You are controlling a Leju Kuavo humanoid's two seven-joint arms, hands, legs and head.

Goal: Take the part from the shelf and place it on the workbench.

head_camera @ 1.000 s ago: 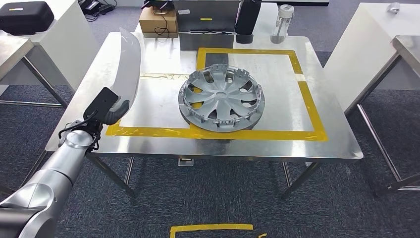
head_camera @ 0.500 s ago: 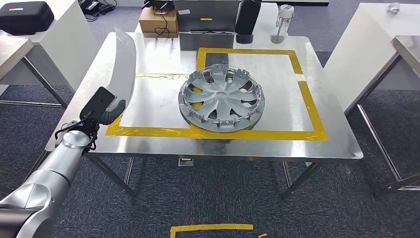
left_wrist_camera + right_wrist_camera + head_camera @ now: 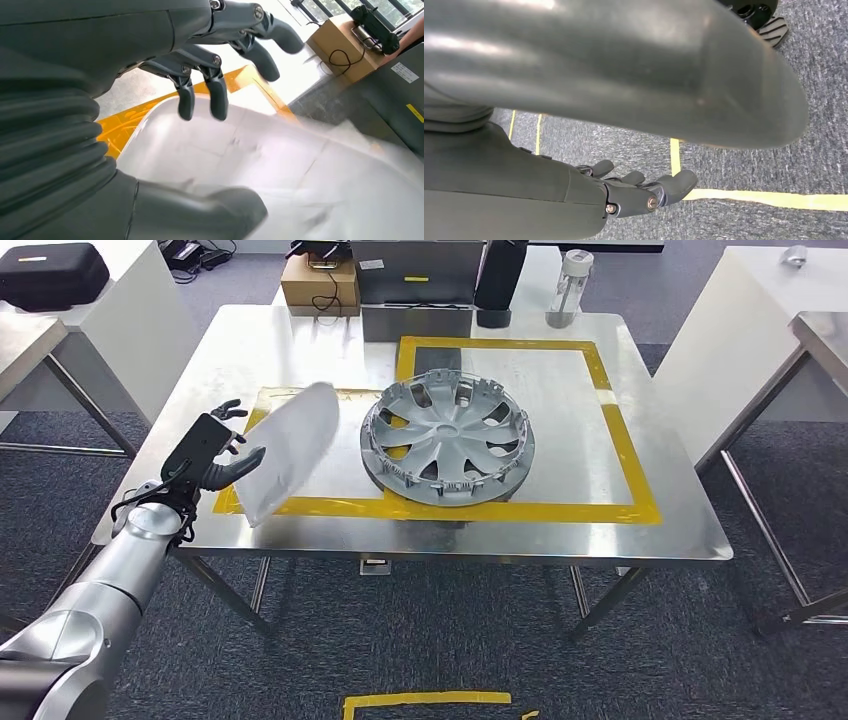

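Workbench: steel top (image 3: 560,530) with a yellow tape frame (image 3: 632,465), standing on grey carpet; a hubcap (image 3: 448,438) sits inside the frame, with a cardboard box (image 3: 318,282) and a bottle (image 3: 569,287) at the far edge.
Part: a pale curved panel (image 3: 290,450), blurred in both the head and left wrist views, tilted over the near left corner of the frame, its lower end at the tape and just beside the left hand.
Left hand: (image 3: 215,453) fingers (image 3: 218,97) spread wide and clear of the panel in the wrist view; thumb (image 3: 200,210) lies below the panel's edge, so it holds nothing that I can see.
Right hand: (image 3: 639,192) hangs low over the carpet beside a floor tape line, fingers loosely curled with gaps between them, nothing in it.
Risk, landing: the blur suggests the panel is not at rest; I judge it could slide or rock off the near edge, since its lower end is close to it.
Risk, hubcap: the panel's far end is near the hubcap's rim and could knock it if it tips that way.
Risk, hand: the fingers are close enough to catch the panel if the arm pulls back carelessly.
Hidden: whether the panel touches the steel top; whether the thumb touches it; the panel's underside and true outline, lost in blur; the shelf.
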